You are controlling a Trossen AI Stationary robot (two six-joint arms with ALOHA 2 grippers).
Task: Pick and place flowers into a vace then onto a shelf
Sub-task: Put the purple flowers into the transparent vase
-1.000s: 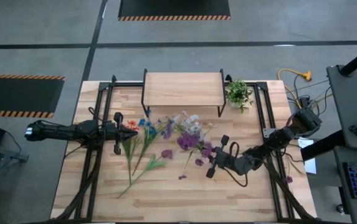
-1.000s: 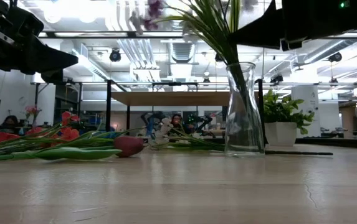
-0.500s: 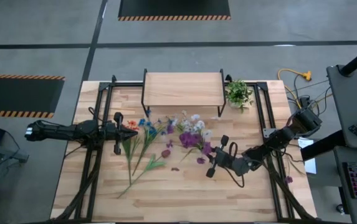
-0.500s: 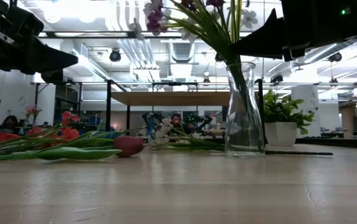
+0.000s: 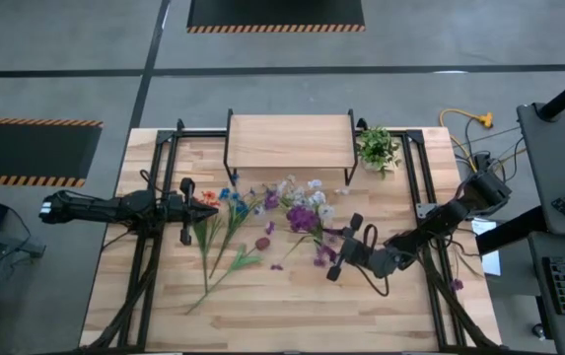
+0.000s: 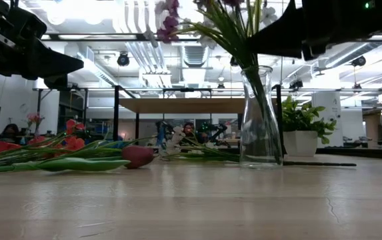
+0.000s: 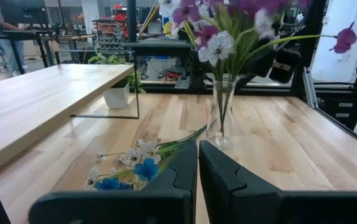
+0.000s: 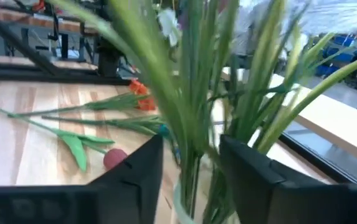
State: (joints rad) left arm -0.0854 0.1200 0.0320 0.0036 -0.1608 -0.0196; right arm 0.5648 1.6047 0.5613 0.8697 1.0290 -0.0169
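Bouquet-loading step: right hand [image 5: 344, 247], fingers apart around the stems of flowers [image 6: 224, 20] standing in the vace [image 6: 256, 120]; left hand [image 5: 185, 210], fingers together, waits over table-lying stems; next, another stem needs gripping.

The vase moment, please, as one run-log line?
right pincer: open around stems | flowers in vase on table | shelf bare | left pincer: shut, waiting

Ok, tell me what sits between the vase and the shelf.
Only loose flowers: they lie flat on the table between the vase and the shelf, mostly toward the left arm's side. The potted plant stands off the shelf's right end, out of the way. A lifted path looks clear.
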